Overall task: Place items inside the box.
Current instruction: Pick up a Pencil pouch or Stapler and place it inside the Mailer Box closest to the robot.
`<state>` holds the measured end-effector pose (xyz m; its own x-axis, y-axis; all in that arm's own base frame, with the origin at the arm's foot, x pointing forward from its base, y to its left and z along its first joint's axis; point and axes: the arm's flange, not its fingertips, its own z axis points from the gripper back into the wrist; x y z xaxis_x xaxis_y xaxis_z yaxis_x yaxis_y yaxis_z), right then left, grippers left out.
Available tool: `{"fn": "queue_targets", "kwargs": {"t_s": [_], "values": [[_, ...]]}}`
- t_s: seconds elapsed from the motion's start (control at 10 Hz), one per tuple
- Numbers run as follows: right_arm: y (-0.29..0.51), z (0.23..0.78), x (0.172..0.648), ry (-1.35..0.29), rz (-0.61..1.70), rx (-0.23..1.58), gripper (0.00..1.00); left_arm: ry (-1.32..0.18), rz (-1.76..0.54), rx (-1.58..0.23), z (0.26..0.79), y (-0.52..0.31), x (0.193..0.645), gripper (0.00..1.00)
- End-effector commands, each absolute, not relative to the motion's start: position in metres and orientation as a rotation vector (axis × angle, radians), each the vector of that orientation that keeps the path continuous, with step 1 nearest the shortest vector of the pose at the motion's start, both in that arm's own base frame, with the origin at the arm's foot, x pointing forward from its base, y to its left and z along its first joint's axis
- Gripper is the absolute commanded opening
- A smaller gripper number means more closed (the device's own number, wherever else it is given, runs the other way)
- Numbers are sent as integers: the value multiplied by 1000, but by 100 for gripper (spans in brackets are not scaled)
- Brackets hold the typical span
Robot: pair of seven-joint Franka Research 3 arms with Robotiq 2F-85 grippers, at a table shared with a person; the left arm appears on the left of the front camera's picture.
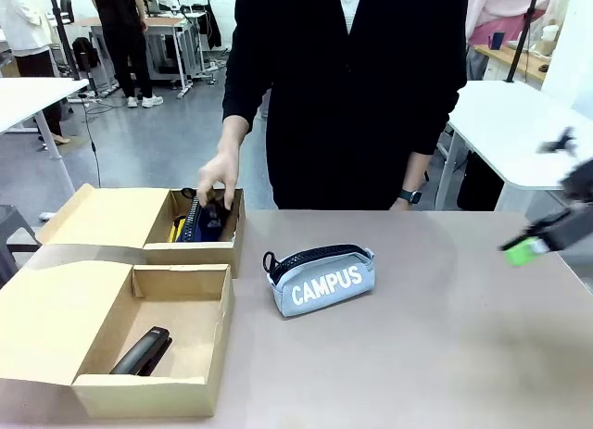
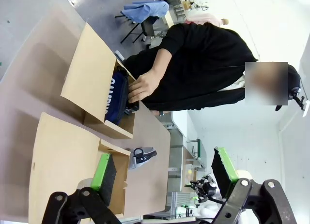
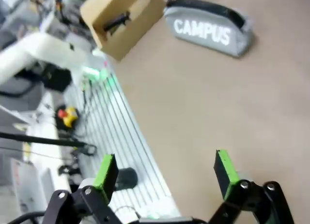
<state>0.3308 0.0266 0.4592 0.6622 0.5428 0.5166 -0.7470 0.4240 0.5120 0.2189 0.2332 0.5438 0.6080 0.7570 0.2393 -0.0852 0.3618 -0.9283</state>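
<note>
Status: partly complete. Stowed in the near box (image 1: pixel 139 397): black stapler (image 1: pixel 141 352), flat on the floor. Stowed in the far box (image 1: pixel 190 255): navy zip pouch (image 1: pixel 206 223), standing on edge, with yellow utility knife (image 1: pixel 175 230) just beside it; person's hand (image 1: pixel 218 177) on the pouch (apparently seating it). Outstanding: grey pencil case (image 1: pixel 321 279), lettered "CAMPUS", upright on the bare table (image 1: pixel 445 346), near both boxes, touching neither. Left gripper (image 2: pixel 162 166): pads spread wide, nothing between them, high over the box side of the table. Right gripper (image 3: pixel 164 168): likewise spread wide and empty, over the table's right side, well apart from the case. Judged remaining: carry the case into a box.
</note>
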Motion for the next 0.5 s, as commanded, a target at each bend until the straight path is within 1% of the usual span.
{"fn": "queue_targets", "kwargs": {"t_s": [0.0, 0.1, 0.2, 0.3, 0.4], "values": [[107, 445, 361, -247, 976, 632, 100, -769, 599, -1084, 545, 233, 218, 100], [149, 438, 362, -269, 1071, 579, 100, -769, 599, -1084, 545, 233, 218, 100], [178, 427, 359, -271, 1099, 422, 100, -769, 599, -1084, 545, 233, 218, 100], [183, 423, 357, -198, 1065, 338, 100, -769, 599, -1084, 545, 233, 218, 100], [171, 438, 344, -247, 1114, 553, 100, -769, 599, -1084, 545, 233, 218, 100]]}}
